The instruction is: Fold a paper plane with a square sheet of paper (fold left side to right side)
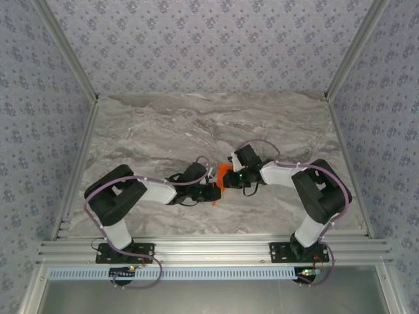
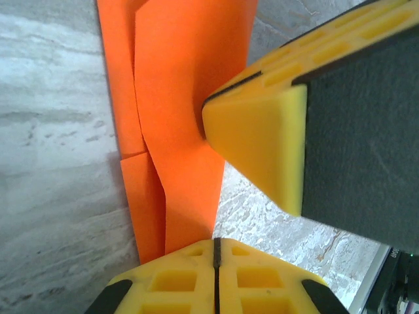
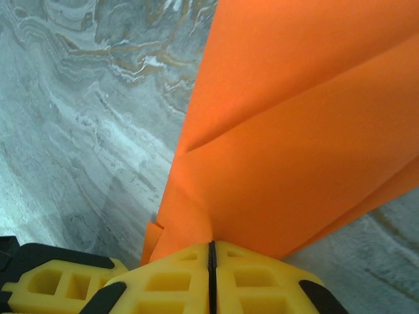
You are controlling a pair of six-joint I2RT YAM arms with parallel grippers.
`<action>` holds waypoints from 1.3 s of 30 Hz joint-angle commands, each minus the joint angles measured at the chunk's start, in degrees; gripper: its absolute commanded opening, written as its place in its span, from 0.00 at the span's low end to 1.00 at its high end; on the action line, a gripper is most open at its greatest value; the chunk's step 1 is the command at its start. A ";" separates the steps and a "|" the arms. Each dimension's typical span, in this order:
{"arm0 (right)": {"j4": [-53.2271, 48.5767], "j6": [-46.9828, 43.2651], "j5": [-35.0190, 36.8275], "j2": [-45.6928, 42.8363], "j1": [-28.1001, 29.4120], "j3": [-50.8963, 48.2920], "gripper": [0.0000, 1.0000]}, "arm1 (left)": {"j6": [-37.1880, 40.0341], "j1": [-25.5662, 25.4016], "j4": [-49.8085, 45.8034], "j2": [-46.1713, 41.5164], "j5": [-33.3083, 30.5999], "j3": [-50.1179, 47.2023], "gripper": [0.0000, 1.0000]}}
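The square sheet of paper [image 1: 223, 175] is bright orange and folded into a creased, layered shape at the table's middle, between both grippers. My left gripper [image 1: 214, 192] is shut, and the paper's [image 2: 177, 98] lower edge runs into the seam of its closed fingertips [image 2: 216, 246]. My right gripper [image 1: 231, 177] is shut on the paper [image 3: 308, 131], whose folded layers rise out of its closed fingertips [image 3: 211, 248]. In the left wrist view, a yellow finger of the right gripper [image 2: 262, 131] presses against the paper's right side. Much of the sheet is hidden under the grippers in the top view.
The grey marbled tabletop [image 1: 196, 124] stretches away behind the grippers. Metal rails [image 1: 209, 248] run along the near edge, and patterned walls stand on three sides. A yellow finger of the left gripper [image 3: 52, 281] sits close beside the right gripper's fingers.
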 commanded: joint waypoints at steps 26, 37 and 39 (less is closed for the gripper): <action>-4.52 -8.58 -2.90 10.88 -15.98 10.21 0.11 | -0.36 -0.69 -4.38 4.87 -1.59 -2.51 0.05; -6.45 -9.83 -3.56 13.06 -18.90 14.24 0.12 | -0.37 -0.70 -4.16 4.41 -1.63 -2.92 0.05; -6.69 -10.00 -3.64 13.62 -19.81 14.98 0.12 | -0.36 -0.69 -4.25 4.41 -1.72 -2.86 0.05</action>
